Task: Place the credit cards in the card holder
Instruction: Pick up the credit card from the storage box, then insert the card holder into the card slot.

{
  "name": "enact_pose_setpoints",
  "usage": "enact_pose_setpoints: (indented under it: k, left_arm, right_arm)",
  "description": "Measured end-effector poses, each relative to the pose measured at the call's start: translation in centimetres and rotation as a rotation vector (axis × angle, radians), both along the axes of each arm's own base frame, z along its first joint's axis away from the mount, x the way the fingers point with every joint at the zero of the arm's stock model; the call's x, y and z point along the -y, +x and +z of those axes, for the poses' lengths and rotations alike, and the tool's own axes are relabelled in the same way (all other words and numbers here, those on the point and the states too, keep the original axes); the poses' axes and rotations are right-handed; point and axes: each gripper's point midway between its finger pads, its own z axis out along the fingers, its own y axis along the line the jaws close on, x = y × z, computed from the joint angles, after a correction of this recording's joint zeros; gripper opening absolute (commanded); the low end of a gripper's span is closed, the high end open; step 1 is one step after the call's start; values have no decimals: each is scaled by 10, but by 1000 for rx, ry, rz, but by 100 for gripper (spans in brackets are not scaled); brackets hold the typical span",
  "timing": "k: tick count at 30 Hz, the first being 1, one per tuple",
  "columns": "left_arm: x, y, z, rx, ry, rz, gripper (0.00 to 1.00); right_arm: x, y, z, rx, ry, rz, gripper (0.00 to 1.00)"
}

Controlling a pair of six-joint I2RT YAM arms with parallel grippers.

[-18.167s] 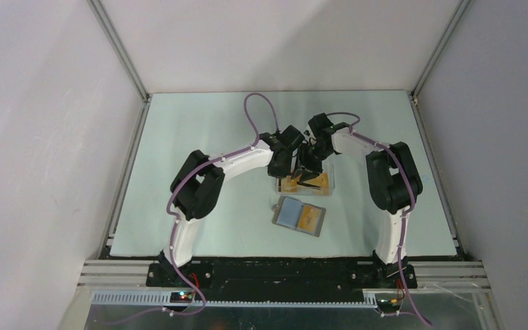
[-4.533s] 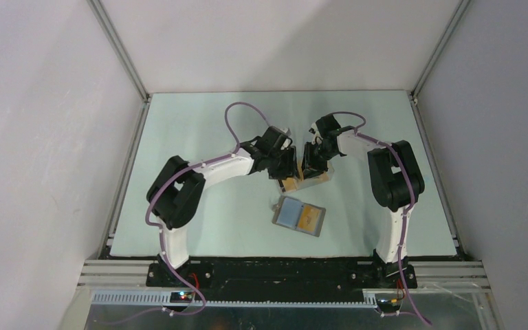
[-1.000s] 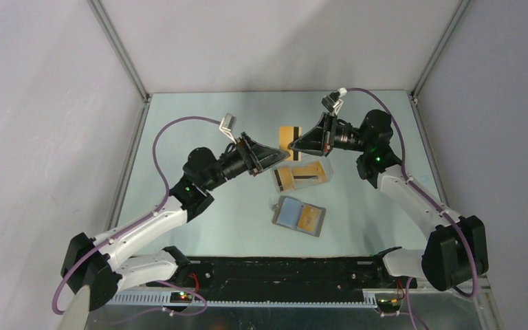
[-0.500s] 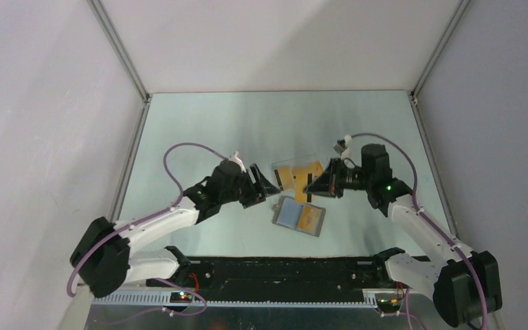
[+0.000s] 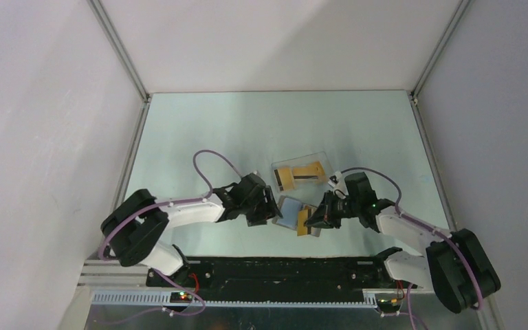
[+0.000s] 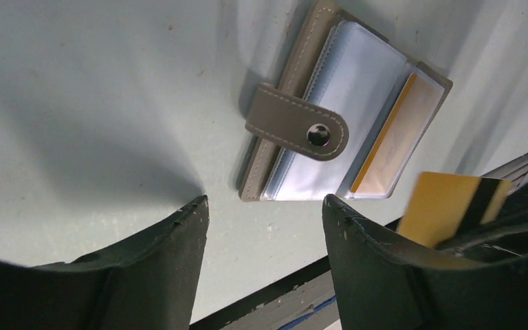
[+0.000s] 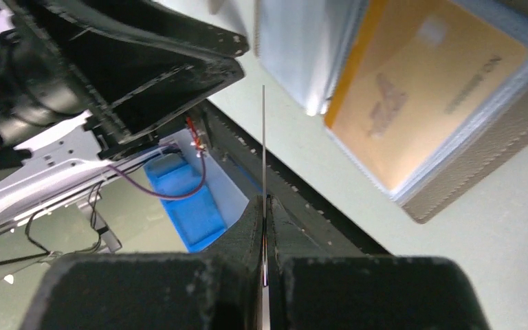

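Card holder [image 5: 290,210] lies open on the surface [image 5: 199,137], right between the two hands. Its long axis runs roughly left-right, and there's a tucked card [image 7: 426,82] in one pocket. The right hand [image 5: 315,218] is clamped on a loose card [image 5: 303,223] just over the holder's near-right edge, so it's the nearer one for slotting. On its wrist cam that card shows edge-on, and I honestly can't tell which pocket mouth it lines up with. The left hand [image 5: 269,211] is spread and empty, just off the strap [image 6: 295,127] side. Open surface lies beyond the holder's far edge, before the clear box [image 5: 302,173].
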Motion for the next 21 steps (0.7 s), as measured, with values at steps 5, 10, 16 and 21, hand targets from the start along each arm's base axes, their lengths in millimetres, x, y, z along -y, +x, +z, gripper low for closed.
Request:
enact_pose_setpoints:
  k: [5,10,16,21]
  left_arm:
    - [7,4,-2,5,8,-2,64]
    - [8,9,-4,11,31,8,61]
    - [12,20,-7,16,79,14,50]
    - [15,25,-10,15,103,6,40]
  right_arm:
    - [2,3,-25,-42,-52,-8,0]
    - [-1,11,-37,-33,-57,-1,0]
    - [-1,14,-45,-14,-71,10,0]
    - [1,14,-53,-21,-91,17,0]
